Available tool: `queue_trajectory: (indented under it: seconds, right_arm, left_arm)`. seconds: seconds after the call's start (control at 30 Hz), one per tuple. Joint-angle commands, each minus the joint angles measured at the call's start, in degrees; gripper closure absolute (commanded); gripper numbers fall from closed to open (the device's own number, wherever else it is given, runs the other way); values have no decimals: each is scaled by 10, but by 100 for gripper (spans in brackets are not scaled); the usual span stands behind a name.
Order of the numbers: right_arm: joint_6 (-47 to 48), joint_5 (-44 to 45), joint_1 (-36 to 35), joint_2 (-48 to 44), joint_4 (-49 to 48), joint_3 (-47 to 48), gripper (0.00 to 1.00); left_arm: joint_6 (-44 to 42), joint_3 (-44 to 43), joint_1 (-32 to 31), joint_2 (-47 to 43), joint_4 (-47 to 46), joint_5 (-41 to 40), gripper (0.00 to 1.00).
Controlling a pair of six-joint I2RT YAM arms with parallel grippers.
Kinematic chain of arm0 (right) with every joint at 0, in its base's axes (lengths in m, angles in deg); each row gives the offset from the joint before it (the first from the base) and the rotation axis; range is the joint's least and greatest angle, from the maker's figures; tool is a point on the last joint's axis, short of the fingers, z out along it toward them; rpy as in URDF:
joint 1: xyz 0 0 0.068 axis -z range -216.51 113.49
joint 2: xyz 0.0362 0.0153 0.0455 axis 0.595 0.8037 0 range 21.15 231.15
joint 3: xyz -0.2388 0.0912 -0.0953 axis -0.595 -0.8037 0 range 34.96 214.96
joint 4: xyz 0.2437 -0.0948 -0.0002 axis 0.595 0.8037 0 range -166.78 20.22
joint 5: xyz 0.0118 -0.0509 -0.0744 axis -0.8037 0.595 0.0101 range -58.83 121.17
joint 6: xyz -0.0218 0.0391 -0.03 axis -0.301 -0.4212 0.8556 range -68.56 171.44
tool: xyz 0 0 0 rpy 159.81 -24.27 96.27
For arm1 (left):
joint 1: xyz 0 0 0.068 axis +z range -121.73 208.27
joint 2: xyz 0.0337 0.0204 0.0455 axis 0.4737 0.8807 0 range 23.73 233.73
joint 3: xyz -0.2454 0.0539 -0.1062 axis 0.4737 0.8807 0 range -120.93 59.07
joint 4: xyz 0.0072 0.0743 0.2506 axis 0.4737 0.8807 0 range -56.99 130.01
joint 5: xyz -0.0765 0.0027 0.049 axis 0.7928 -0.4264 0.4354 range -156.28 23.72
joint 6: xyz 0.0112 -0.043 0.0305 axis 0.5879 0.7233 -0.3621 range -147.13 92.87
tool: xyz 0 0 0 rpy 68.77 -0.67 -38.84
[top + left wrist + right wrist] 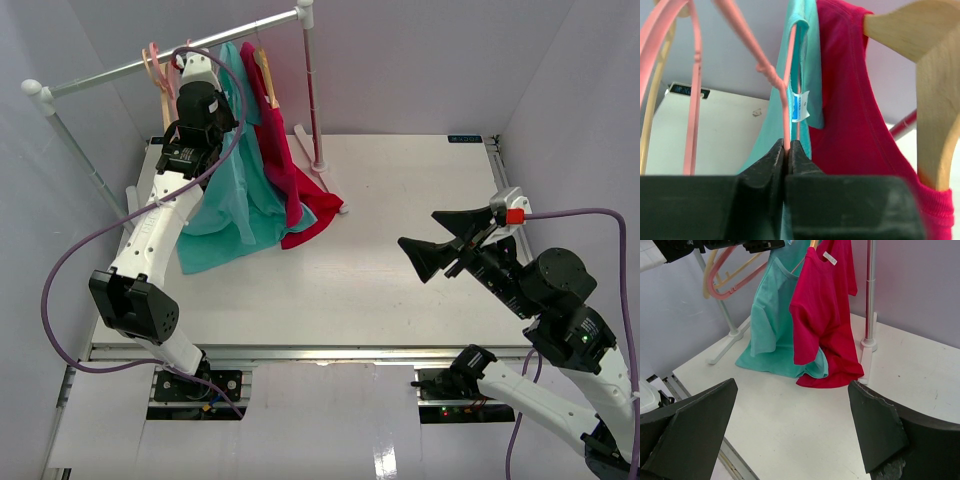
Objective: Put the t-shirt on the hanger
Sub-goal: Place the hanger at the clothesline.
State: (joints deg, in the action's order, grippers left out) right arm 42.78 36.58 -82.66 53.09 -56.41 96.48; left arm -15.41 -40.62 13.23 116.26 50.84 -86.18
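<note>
A: Your left gripper [788,150]?
B: Pinched shut on the pink hanger [786,107], t-shirt [225,215] hanging from it at eleven o'clock.
A: Your right gripper [416,228]?
B: Jaws wide apart, at three o'clock.

No wording is legible. A white-and-blue tag [800,106] in the neck of the t-shirt [807,60] is blurred, the white tag [830,257] at twelve o'clock on the red garment [822,315] is too small, and so is the dark sticker [465,138] at the tabletop's [400,250] two o'clock edge.
</note>
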Motion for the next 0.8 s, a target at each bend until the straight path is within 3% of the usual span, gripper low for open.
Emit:
queue_trajectory:
  seconds: [0.0, 0.13, 0.23, 0.47, 0.6, 0.77]
  right_arm:
    - [8, 6, -1, -24, -31, -10, 2]
    - [9, 4, -1, -28, -27, -11, 2]
    - [5, -11, -1, -34, -25, -15, 2]
    - [3, -18, -1, -44, -13, -26, 3]
    - [3, -13, -1, -44, -8, -46, 10]
    - [-13, -23, -1, -62, -4, -87, 10]
  left_arm:
    - [-7, -11, -1, -8, 31, 83, 63]
    - [-5, 8, -1, -45, 52, 140, 17]
    - [4, 10, -1, -79, 82, 152, 2]
    - [6, 17, -1, -184, 139, 203, 2]
    - [-5, 72, -2, -242, 120, 329, 2]
    - [1, 186, -1, -314, 53, 465, 2]
